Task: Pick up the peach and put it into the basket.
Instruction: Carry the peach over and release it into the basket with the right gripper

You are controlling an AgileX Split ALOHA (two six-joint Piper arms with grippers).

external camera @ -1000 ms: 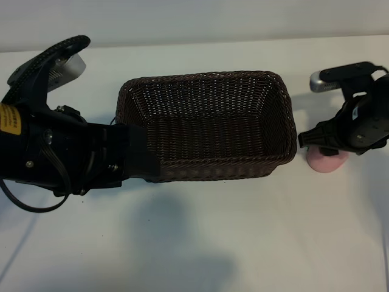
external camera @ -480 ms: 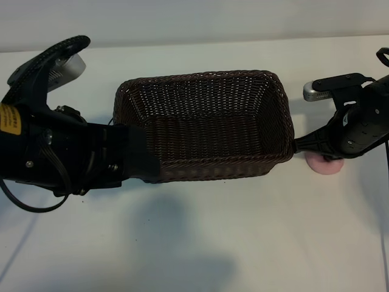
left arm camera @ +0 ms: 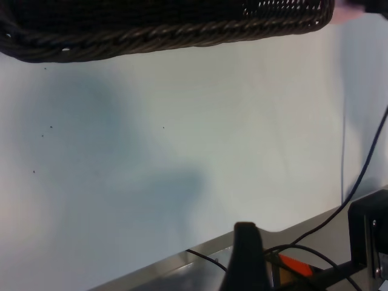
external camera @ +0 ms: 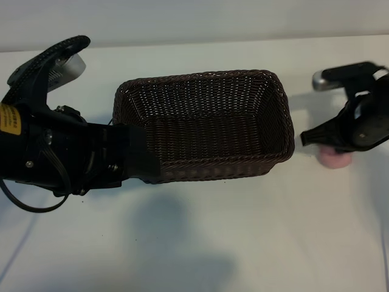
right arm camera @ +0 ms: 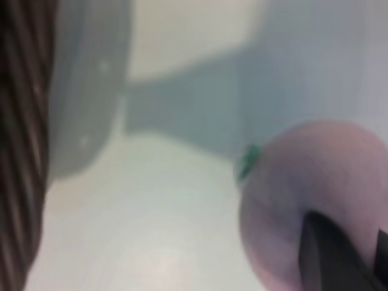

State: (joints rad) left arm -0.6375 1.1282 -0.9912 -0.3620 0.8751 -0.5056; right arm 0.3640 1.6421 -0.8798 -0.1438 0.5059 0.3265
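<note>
The dark brown wicker basket (external camera: 200, 76) sits mid-table with nothing inside it. Just off its right end, the pale-pink peach (external camera: 335, 160) is held in my right gripper (external camera: 329, 145), which largely covers it. In the right wrist view the peach (right arm camera: 303, 200) fills the corner, showing a small green stem spot, and a dark part of the gripper overlaps it. The basket wall (right arm camera: 18, 151) is close beside it. My left gripper (external camera: 143, 161) is by the basket's front-left corner, open and holding nothing. The left wrist view shows the braided rim (left arm camera: 163, 36).
White tabletop (external camera: 243, 231) stretches in front of the basket. The left wrist view shows the table's metal edge (left arm camera: 182, 260) with cables (left arm camera: 357, 176) beyond it. The back of the table meets a pale wall (external camera: 194, 18).
My right arm swung out and came back over the peach, which is now slightly farther right of the basket. The basket nudged a little left. The left arm stayed still.
</note>
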